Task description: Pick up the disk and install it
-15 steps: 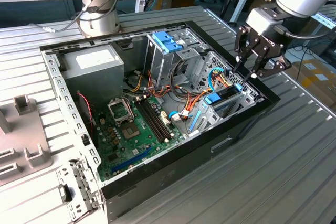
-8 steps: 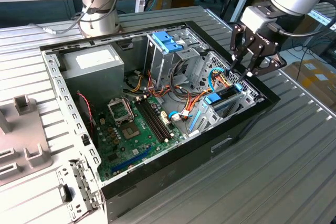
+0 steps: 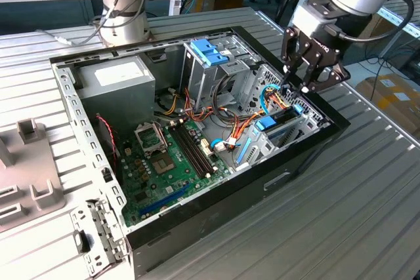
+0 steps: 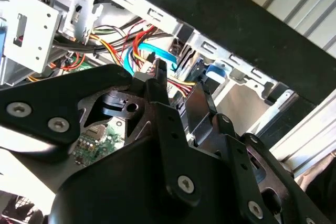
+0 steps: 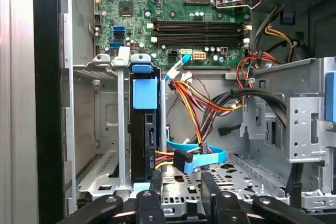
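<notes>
The disk (image 5: pixel 143 135) stands on edge in the drive bay of the open computer case (image 3: pixel 298 152), black with blue plastic rails and a blue tab at its end. In the exterior view the disk (image 3: pixel 275 122) sits low in the bay at the case's right end. My black gripper (image 3: pixel 296 88) hangs just above that bay. In the first wrist view the gripper (image 5: pixel 182 179) is open, nothing between its fingers, and it stands apart from the disk. The gripper (image 4: pixel 178 85) points toward coloured cables in the second wrist view.
Orange, red, yellow and blue cables (image 5: pixel 197 156) run beside the disk. A green motherboard (image 3: pixel 167 162) fills the case's middle. A grey power supply (image 3: pixel 118 83) and a metal cage with a blue top (image 3: pixel 211 57) stand at the back. A second arm's base (image 3: pixel 125 11) stands behind the case.
</notes>
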Robot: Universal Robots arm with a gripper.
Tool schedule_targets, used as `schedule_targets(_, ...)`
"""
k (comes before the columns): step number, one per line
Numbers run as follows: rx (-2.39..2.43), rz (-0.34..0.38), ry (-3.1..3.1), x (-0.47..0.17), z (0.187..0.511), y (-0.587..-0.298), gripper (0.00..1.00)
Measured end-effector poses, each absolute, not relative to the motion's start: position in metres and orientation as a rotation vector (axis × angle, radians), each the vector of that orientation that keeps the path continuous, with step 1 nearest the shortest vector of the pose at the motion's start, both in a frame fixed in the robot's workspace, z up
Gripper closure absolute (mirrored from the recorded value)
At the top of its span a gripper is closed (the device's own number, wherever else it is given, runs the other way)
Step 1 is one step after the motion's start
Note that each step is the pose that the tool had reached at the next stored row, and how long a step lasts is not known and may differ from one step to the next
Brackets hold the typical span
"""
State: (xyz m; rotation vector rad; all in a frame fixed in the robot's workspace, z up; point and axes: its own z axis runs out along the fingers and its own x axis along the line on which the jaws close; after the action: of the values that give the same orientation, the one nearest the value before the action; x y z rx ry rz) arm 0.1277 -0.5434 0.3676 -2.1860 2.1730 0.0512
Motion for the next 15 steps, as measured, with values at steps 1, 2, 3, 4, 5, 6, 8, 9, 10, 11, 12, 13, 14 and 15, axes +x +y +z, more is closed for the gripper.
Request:
schedule_targets(1,-2.186,0.051,2.173,0.126,0.368,-0.543,0.58)
schedule_targets(2,-2.186,0.05,2.172,0.124,0.368,-0.543,0.58)
schedule_targets(3,-2.186,0.05,2.172,0.123,0.368,-0.543,0.58)
schedule_targets(4,-2.185,0.05,2.172,0.121,0.368,-0.543,0.58)
schedule_targets(5,-2.185,0.051,2.172,0.118,0.368,-0.543,0.58)
schedule_targets(6,-2.184,0.052,2.171,0.117,0.368,-0.543,0.58)
schedule_targets(8,-2.183,0.053,2.17,0.114,0.368,-0.544,0.58)
schedule_targets(9,-2.183,0.054,2.17,0.114,0.368,-0.543,0.58)
schedule_targets(10,-2.177,0.065,2.164,0.114,0.369,-0.543,0.58)
schedule_targets(11,-2.176,0.067,2.163,0.114,0.37,-0.543,0.58)
schedule_targets(12,-2.175,0.07,2.162,0.114,0.37,-0.543,0.58)
schedule_targets(13,-2.174,0.072,2.161,0.114,0.371,-0.543,0.58)
schedule_targets(14,-2.173,0.074,2.16,0.114,0.372,-0.543,0.58)
schedule_targets(15,-2.172,0.076,2.159,0.114,0.372,-0.543,0.58)
